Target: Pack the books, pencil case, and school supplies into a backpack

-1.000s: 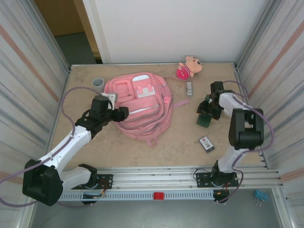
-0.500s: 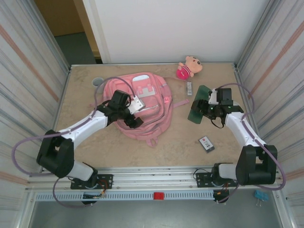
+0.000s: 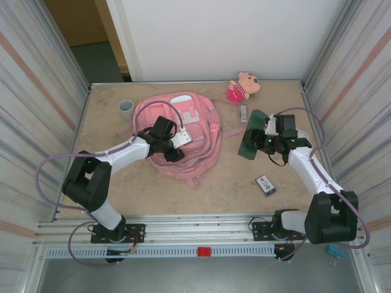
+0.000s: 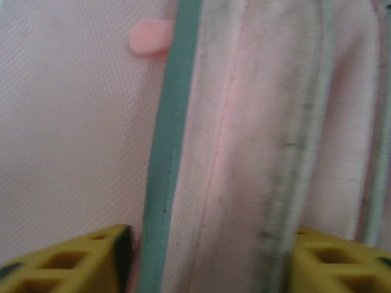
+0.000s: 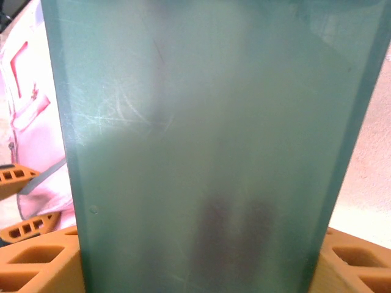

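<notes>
Where the left pincer (image 3: 178,144) rests on the backpack (image 3: 204,146), its yellow fingers (image 4: 61,265) are seen partly apart, with pink fabric and a teal strip (image 4: 165,152) between them; whether they are clamped cannot be told. A thin green case (image 3: 249,143) is gripped, tilted, by the right pincer (image 3: 261,140), between the backpack and the right edge of the surface (image 3: 153,183). The backpack is laid left of centre. A black piece (image 3: 265,184) lies nearer the near edge.

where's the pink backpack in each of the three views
Top external: backpack left of centre on the table.
Left wrist: close up, pink fabric between the left fingers.
Right wrist: pink strip at the left edge, beside the green case.
Shared landmark: those fingers, on the backpack.
</notes>
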### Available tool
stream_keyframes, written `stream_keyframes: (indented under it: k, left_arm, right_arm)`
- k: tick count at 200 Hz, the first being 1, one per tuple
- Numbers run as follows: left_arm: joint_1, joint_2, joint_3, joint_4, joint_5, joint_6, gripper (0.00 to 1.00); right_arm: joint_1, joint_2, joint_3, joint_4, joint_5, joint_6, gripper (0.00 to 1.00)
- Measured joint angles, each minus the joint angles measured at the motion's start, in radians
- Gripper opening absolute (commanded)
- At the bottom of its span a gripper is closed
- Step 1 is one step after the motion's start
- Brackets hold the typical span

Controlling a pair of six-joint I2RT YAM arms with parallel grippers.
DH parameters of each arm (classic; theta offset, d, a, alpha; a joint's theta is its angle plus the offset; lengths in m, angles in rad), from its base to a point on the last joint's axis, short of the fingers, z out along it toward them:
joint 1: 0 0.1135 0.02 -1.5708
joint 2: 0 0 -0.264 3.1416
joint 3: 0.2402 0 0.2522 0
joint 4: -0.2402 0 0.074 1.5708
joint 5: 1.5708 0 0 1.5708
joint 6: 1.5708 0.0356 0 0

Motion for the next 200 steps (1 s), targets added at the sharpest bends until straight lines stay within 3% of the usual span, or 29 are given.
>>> stream_keyframes:
  k: [13,29,63,89,140,163,200]
  left_arm:
    - [0.000,-0.008,0.000,0.016,-0.011,-0.003,0.14]
    - [-0.002,-0.040,0.000,0.011,-0.003,-0.021,0.00]
    - [-0.040,-0.183,0.000,0.008,-0.003,-0.117,0.00]
    - [-0.090,-0.275,0.000,-0.005,0.016,-0.267,0.00]
    - [-0.112,-0.306,0.039,-0.032,0.049,-0.484,0.00]
    - [-0.106,-0.288,0.104,-0.050,0.045,-0.521,0.00]
    - [-0.090,-0.246,0.187,-0.065,0.068,-0.576,0.00]
  right_arm:
    - [0.000,-0.008,0.000,0.000,0.000,0.003,0.64]
    - [0.000,-0.020,0.000,0.000,-0.005,0.011,0.64]
    - [-0.040,-0.042,0.000,-0.008,-0.061,0.040,0.64]
    - [-0.072,-0.050,0.000,-0.023,-0.105,0.052,0.64]
    - [-0.061,-0.123,0.000,-0.107,-0.200,0.081,0.64]
    - [0.027,-0.204,-0.025,-0.112,-0.228,0.147,0.65]
    - [0.293,-0.316,-0.156,-0.005,-0.213,0.349,0.65]
